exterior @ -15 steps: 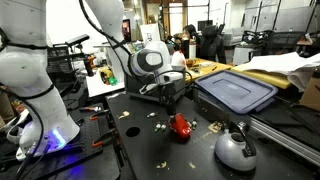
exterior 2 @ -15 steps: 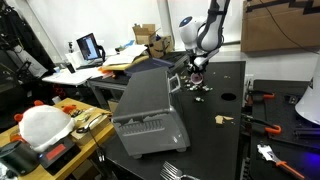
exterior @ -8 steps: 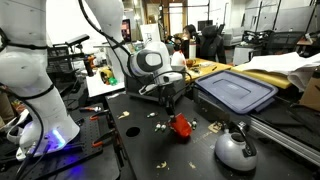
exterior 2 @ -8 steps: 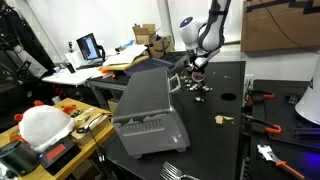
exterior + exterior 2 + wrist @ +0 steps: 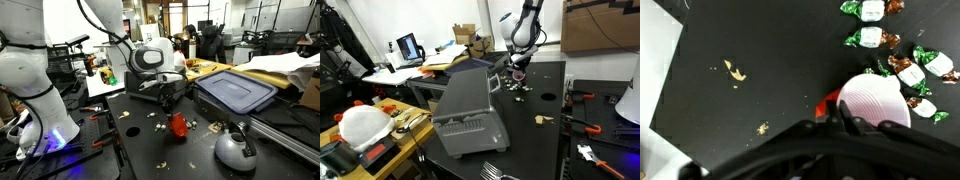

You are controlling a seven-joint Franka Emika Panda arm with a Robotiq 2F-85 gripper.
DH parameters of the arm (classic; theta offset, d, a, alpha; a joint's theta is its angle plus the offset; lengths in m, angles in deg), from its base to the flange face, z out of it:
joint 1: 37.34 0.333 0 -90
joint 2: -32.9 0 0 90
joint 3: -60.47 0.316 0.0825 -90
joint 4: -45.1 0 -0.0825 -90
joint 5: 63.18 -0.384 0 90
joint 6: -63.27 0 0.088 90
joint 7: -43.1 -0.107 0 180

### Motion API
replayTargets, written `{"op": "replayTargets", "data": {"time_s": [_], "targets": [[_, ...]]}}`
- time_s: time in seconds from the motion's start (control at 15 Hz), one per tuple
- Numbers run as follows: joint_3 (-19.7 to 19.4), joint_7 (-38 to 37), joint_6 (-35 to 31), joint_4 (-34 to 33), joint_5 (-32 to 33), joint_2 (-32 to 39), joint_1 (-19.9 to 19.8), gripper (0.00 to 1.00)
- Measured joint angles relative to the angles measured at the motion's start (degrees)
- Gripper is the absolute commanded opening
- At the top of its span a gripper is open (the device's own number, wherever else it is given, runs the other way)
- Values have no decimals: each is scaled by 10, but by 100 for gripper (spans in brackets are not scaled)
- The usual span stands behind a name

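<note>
- Black desk [image 5: 140, 145] is carrying it all, with crumbs [image 5: 737, 72] scattered about.
- Grey bin [image 5: 235, 92] with its blue lid is sitting along a side edge of the desk.
- Silver kettle [image 5: 236, 150] is standing by the near corner.
- Gripper [image 5: 174, 108] is pinching tight on the red-and-white object [image 5: 181, 126], mid-desk, well in from the edges.
- Green-wrapped sweets [image 5: 872, 38] are lying just beside it.

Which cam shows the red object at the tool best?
An exterior view: red object whole, side-on, at the tool. Wrist view: only its pale round top and a red edge. In the other exterior view, its round pink end, small but clear.
</note>
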Motion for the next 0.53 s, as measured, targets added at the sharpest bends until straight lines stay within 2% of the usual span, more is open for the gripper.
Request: {"op": "replayTargets", "data": {"time_s": [0.33, 0.53], "targets": [[50, 44, 120, -53, -148, -10, -51, 1], [68, 71, 189, -97, -237, -10, -88, 1]]}}
